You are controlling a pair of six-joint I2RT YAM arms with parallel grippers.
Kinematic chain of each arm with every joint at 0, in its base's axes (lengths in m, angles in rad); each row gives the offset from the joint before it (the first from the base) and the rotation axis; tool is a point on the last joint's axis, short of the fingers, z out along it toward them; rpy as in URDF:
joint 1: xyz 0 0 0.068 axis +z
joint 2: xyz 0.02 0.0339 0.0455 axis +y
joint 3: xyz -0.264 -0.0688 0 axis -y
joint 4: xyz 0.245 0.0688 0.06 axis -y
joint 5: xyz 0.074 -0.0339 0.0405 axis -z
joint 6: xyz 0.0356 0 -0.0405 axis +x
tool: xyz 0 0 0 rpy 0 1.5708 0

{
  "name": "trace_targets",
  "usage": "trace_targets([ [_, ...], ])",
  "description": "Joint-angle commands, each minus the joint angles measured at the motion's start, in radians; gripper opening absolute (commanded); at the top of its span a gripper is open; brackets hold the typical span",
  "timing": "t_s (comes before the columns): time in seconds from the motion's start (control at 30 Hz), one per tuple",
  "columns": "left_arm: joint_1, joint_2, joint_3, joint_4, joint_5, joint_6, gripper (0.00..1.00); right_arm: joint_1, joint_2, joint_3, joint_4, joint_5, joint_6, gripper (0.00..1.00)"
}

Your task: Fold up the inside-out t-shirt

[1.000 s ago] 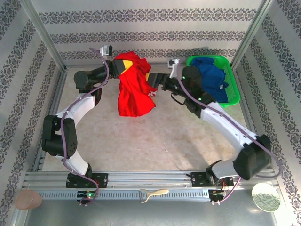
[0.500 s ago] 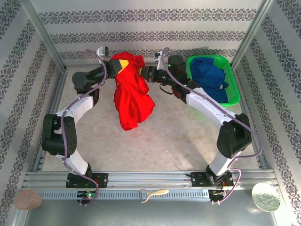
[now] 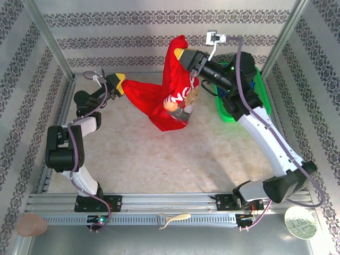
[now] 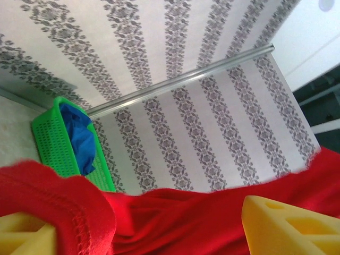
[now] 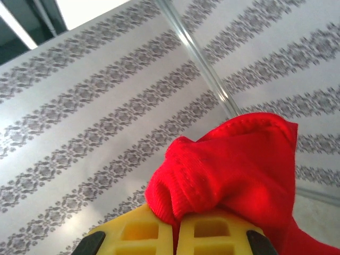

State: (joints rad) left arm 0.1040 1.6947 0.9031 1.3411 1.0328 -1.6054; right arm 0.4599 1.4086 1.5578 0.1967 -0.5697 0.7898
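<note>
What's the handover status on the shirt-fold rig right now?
Left gripper: jaws apart, with the t-shirt hem draped over one finger.
Right gripper: shut on a bunch of the shirt, held high.
The shirt hangs crumpled between the two arms.
Done: pickup only, no fold yet.
Left: probably regrip with the left, spread the shirt flat, then fold.
</note>
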Motion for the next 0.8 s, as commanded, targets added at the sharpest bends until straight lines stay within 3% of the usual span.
trace_targets([
  [0.0,-0.022,-0.165,-0.085,-0.062,-0.024,0.121,0.74,-0.008,0.044,-0.046,0.03,-0.016,0.042,0.0],
  [0.07,-0.064,-0.284,-0.136,-0.265,-0.051,0.27,0.77,-0.013,0.054,-0.04,0.024,-0.041,0.047,0.0],
  [0.17,-0.181,-0.47,-0.154,-0.699,-0.149,0.602,0.8,-0.015,0.056,-0.043,0.014,-0.064,0.051,0.0],
  [0.27,-0.324,-0.662,-0.145,-1.11,-0.451,0.922,0.83,-0.014,0.045,-0.061,0.011,-0.07,0.054,0.0],
  [0.3,-0.347,-0.71,-0.153,-1.194,-0.577,0.978,0.86,-0.016,0.04,-0.066,0.008,-0.068,0.054,0.0],
  [0.5,-0.316,-0.769,-0.139,-1.551,-1.042,1.056,0.96,-0.025,0.023,-0.058,0.007,-0.06,0.061,0.0],
  [0.63,-0.209,-0.683,-0.111,-1.642,-0.953,1.051,0.98,-0.052,0.003,-0.024,-0.004,-0.044,0.066,0.0],
  [0.77,-0.209,-0.705,-0.137,-1.535,-0.835,1.059,1.0,-0.066,0.01,0.031,-0.028,-0.053,0.071,0.0],
])
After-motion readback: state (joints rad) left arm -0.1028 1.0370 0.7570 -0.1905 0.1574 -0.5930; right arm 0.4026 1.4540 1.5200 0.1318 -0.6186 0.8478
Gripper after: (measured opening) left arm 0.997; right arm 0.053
